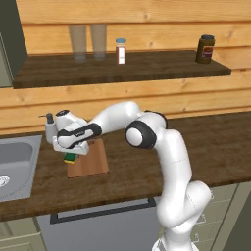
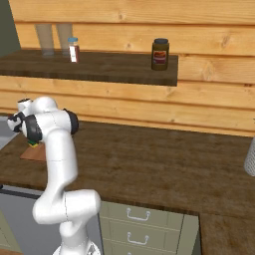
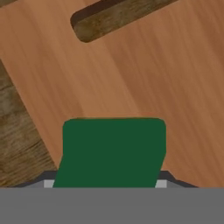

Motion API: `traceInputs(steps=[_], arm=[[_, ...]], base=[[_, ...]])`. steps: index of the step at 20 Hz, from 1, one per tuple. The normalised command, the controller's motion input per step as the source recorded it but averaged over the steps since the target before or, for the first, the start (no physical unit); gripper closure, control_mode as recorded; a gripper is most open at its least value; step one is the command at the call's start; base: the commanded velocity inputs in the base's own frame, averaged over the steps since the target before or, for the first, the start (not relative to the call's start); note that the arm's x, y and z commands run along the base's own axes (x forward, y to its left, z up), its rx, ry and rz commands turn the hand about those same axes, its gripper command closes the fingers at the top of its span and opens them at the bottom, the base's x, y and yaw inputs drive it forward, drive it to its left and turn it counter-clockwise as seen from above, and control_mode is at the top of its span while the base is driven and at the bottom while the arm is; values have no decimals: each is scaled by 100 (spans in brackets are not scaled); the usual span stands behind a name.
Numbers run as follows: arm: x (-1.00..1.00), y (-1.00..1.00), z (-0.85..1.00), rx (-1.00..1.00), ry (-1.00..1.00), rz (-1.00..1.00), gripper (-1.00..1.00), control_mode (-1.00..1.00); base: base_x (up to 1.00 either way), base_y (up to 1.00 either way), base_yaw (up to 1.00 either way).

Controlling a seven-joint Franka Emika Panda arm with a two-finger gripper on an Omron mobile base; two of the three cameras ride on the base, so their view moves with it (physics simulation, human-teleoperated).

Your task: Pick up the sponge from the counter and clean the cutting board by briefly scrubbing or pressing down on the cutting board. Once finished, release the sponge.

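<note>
The gripper [image 1: 73,153] points down over the cutting board [image 1: 93,162], jaws closed on the sponge [image 1: 70,158] — its green top sits between the 2 fingers in the hand view, the board's slot handle [image 3: 114,16] just beyond. The sponge is at the board's sink-side edge on the counter [image 1: 196,147], beside the steel sink [image 1: 14,166].
</note>
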Motion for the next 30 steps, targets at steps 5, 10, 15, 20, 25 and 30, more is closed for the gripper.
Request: traceInputs(steps=[5,10,15,20,25,30], arm=[[-3,-61,-44,4,0,0,100,-100],[-4,-71,-36,4,-1,0,100,-100],[-5,-53,-45,0,0,0,100,-100],[-3,-56,-33,0,0,0,100,-100],[0,-46,-33,0,0,-3,100,-100],[0,-62,-56,-1,0,-5,100,-100]], base=[[0,0,0],[0,0,0],[0,0,0],[0,0,0],[0,0,0],[0,0,0]])
